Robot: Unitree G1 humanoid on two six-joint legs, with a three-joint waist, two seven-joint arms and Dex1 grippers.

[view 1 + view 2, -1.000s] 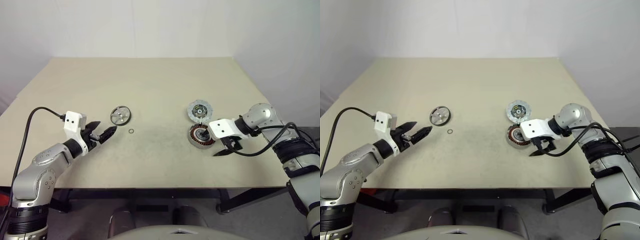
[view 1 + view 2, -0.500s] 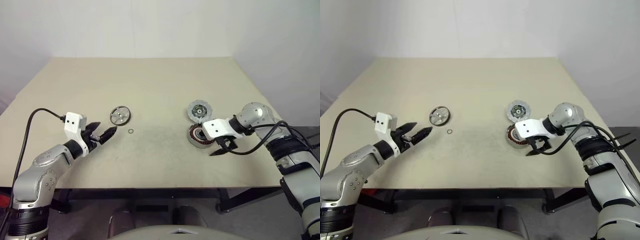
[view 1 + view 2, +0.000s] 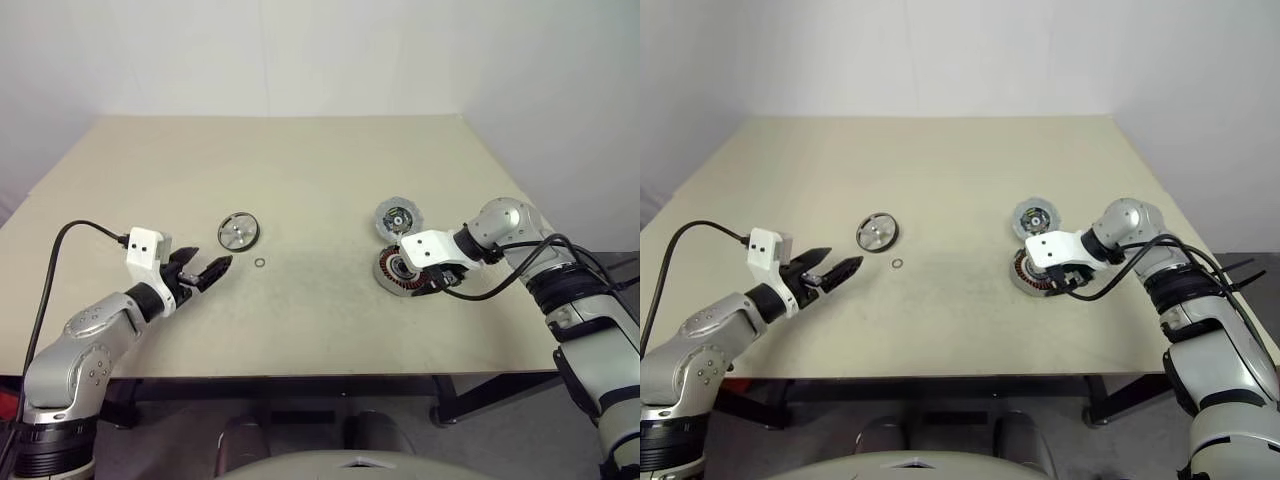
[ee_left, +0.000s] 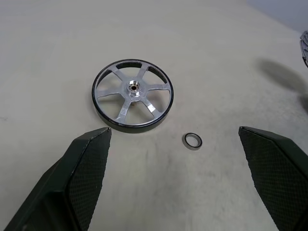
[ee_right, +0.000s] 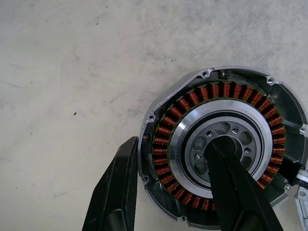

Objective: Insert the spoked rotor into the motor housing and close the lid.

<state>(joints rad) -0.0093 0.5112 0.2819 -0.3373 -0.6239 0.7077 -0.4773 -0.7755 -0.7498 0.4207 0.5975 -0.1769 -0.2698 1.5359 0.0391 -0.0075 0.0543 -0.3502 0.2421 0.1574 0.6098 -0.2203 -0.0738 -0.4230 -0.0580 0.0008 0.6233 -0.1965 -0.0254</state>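
Down at the right gripper [image 5: 175,190], one black finger sits outside the motor housing [image 5: 219,144] rim and one in its silver hub, straddling copper coils; actual grip unclear. The lid [image 3: 398,217] lies flat behind. The left gripper [image 4: 178,180] gapes empty near the spoked rotor [image 4: 132,101] and a small ring [image 4: 192,141].

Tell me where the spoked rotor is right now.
The spoked rotor lies flat on the table's left half, just ahead of the left tool, with the small ring beside it.
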